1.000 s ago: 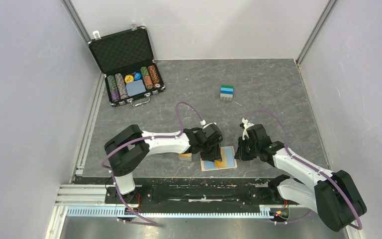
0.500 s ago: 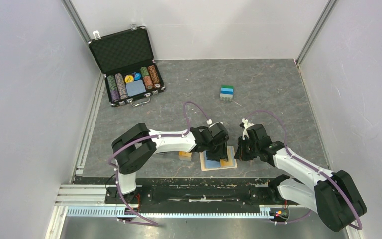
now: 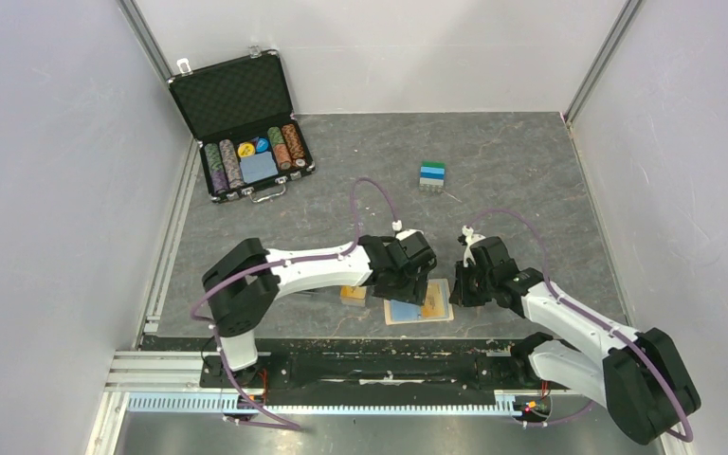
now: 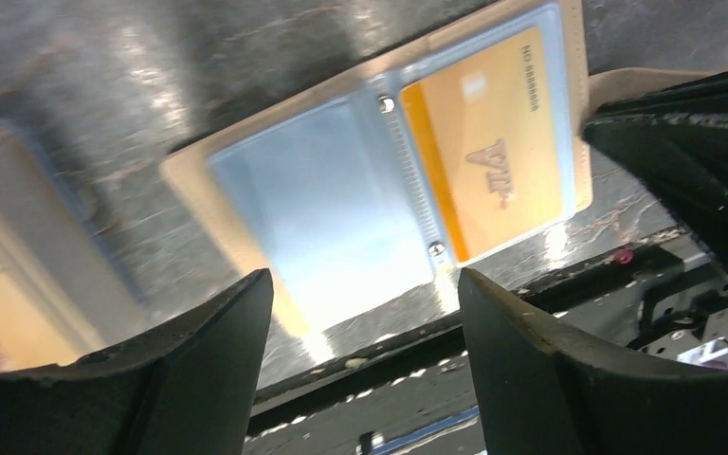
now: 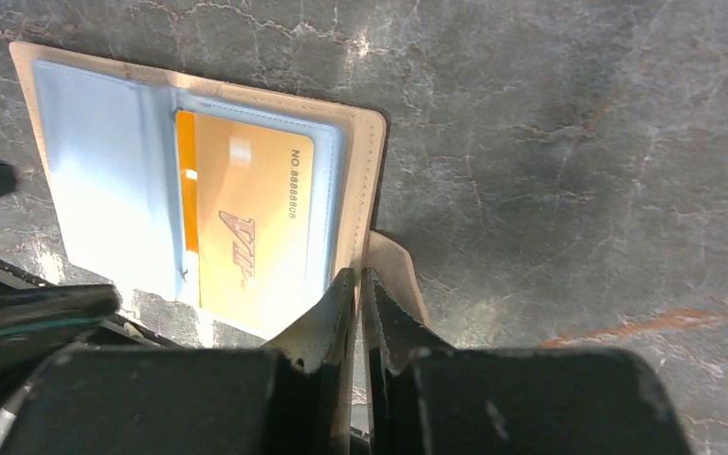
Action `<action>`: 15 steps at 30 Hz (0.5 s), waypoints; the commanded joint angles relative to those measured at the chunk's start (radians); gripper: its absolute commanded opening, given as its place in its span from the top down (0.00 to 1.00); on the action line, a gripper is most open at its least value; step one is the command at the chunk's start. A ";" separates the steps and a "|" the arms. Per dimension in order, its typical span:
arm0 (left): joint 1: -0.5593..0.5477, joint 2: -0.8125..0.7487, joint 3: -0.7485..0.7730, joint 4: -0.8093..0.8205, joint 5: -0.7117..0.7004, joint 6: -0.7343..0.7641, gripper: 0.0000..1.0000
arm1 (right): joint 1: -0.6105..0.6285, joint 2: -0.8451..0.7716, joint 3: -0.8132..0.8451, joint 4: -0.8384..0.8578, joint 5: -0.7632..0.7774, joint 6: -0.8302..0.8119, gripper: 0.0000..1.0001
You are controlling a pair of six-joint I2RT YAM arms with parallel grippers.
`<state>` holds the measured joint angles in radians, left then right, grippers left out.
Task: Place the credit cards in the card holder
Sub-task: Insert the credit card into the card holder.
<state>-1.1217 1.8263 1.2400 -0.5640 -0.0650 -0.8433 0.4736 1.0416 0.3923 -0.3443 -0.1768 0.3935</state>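
Where the holder point(image 5: 368, 161) is lying: open and flat on the table point(image 5: 578, 142), near its front edge, between your two grippers.
Gold card point(image 5: 251, 227): sitting in the holder's right pocket, printed face up.
Left pocket point(image 4: 322, 199): showing pale blue; you cannot tell whether a card is lying inside.
Left gripper point(image 4: 360, 289): hovering just above the holder, jaws standing wide, carrying nothing.
Right gripper point(image 5: 359, 284): fingers standing almost together at the holder's tab point(image 5: 403, 275); whether they are pinching it or only pressing it is not showing.
Step, by best guess: you are freeing the left gripper from the holder.
Doing it well: be lifting the left gripper straight up, so no finger is catching the sleeve; be holding the tab down with the right one, so the holder is lying flat.
Orange box point(image 3: 353, 296): sitting just left of the holder.
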 commanded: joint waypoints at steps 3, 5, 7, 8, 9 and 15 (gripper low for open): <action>-0.004 -0.155 0.035 -0.171 -0.142 0.113 0.19 | -0.001 -0.044 0.081 -0.072 0.030 -0.016 0.90; -0.002 -0.200 0.017 -0.168 -0.145 0.117 0.16 | -0.001 -0.055 0.096 -0.072 0.018 -0.010 0.89; 0.003 -0.252 -0.008 -0.158 -0.146 0.117 0.14 | 0.001 -0.061 0.111 -0.066 0.000 0.001 0.88; 0.010 -0.276 -0.023 -0.147 -0.141 0.115 0.13 | 0.000 -0.063 0.116 -0.063 -0.010 0.005 0.87; 0.019 -0.304 -0.043 -0.134 -0.132 0.113 0.13 | 0.002 -0.066 0.121 -0.059 -0.016 0.012 0.87; 0.161 -0.499 -0.220 -0.012 0.010 0.092 0.13 | 0.027 -0.065 0.132 -0.022 -0.048 0.051 0.85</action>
<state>-1.0557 1.4441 1.1198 -0.6594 -0.1265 -0.7677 0.4801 0.9863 0.4831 -0.4046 -0.1944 0.4091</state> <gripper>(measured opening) 0.873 0.143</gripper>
